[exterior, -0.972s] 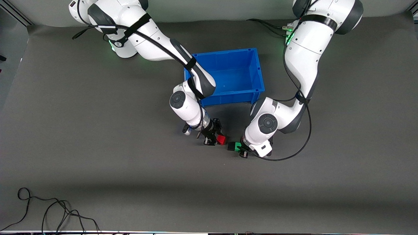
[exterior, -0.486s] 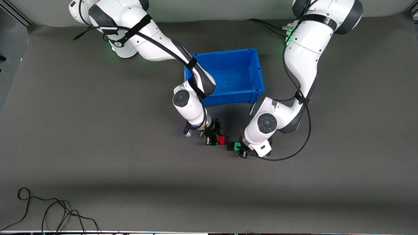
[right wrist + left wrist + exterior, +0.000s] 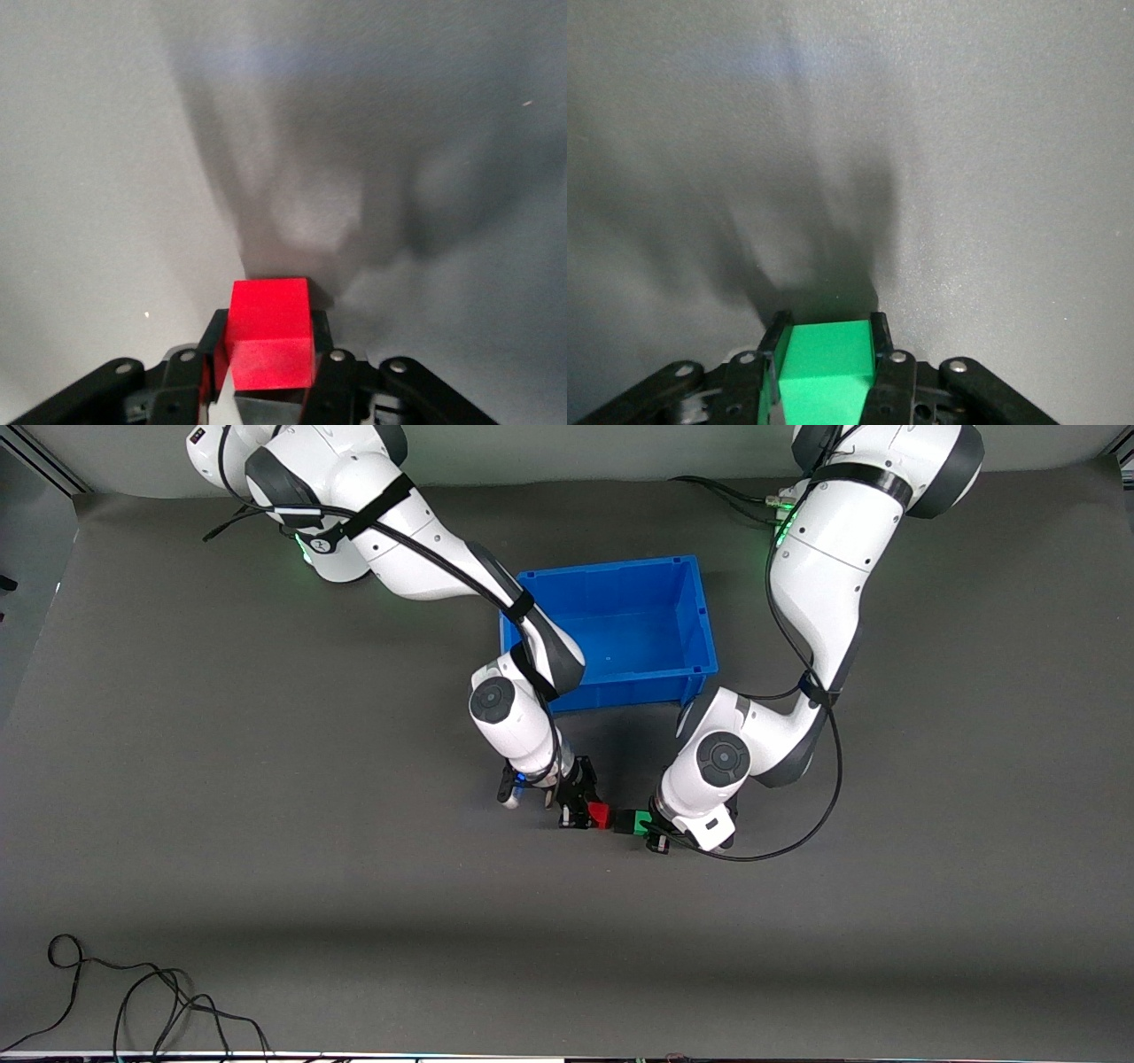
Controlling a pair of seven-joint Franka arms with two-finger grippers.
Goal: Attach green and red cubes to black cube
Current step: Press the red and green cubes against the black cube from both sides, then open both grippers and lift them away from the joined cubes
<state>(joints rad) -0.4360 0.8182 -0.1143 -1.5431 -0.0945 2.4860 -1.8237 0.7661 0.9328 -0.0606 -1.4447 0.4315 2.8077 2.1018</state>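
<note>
Red cube [image 3: 601, 814] now beside black cube [image 3: 625, 822]

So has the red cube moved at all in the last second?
Yes, slightly. The right pincer carried the red cube away from the blue bin and closer to the green cube held by the left pincer.

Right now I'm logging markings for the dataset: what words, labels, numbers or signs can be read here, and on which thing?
None can be read.
red cube, green cube, blue bin: plain, no markings.
A small mark on the right arm's base: too small to read.
</note>
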